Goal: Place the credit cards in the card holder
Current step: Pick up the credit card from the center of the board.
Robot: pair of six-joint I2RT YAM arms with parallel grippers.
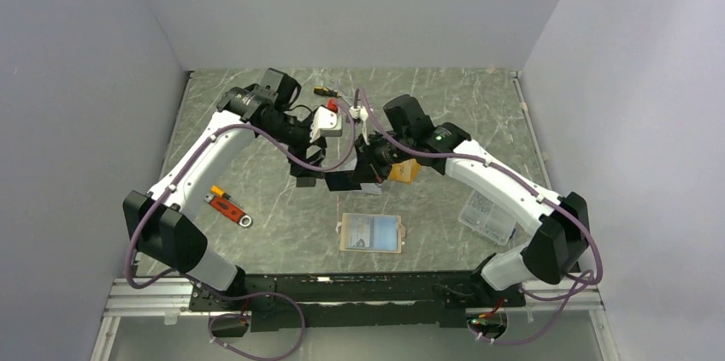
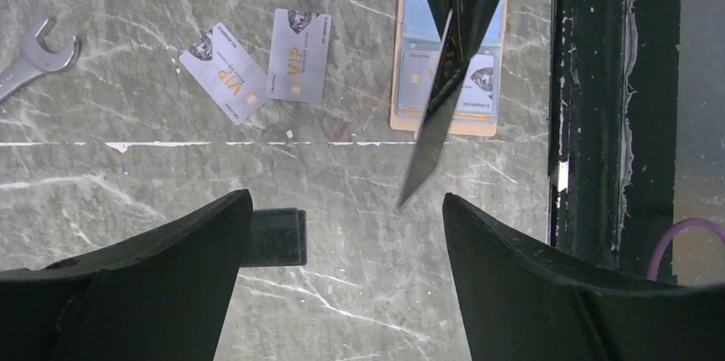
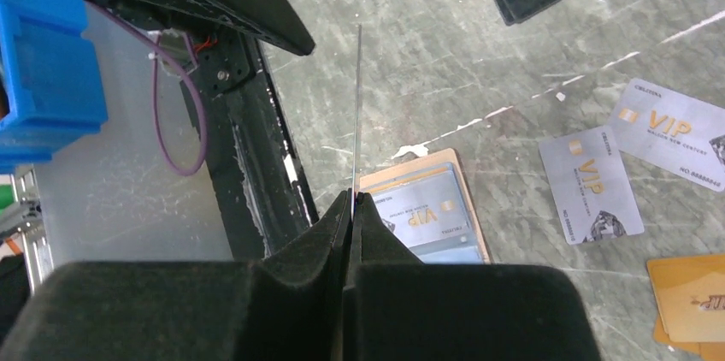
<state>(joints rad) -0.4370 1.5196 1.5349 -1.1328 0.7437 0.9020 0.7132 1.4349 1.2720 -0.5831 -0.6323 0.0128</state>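
My right gripper [image 1: 369, 174] pinches a thin grey plastic card [image 2: 432, 147]; my left gripper [image 1: 306, 171] gapes wide, gripping nothing.
From above, both meet at the centre, with the tan leather-like folding card holder [image 1: 371, 233] lying open at 6 o'clock from them. At my left wrist, the card hangs tilted between my spread fingers, touching neither; two silver-grey VIP cards [image 2: 224, 73] lie at 10 o'clock, the holder at 1. At my right wrist, closed fingers clamp the card edge-on, the holder at 3 o'clock.

The marble-patterned table [image 2: 128, 190] is looking smooth and matt. On it, the silver-grey cards [image 2: 297, 55] are shining like plastic, the wrench [image 2: 26, 70] like bare metal.
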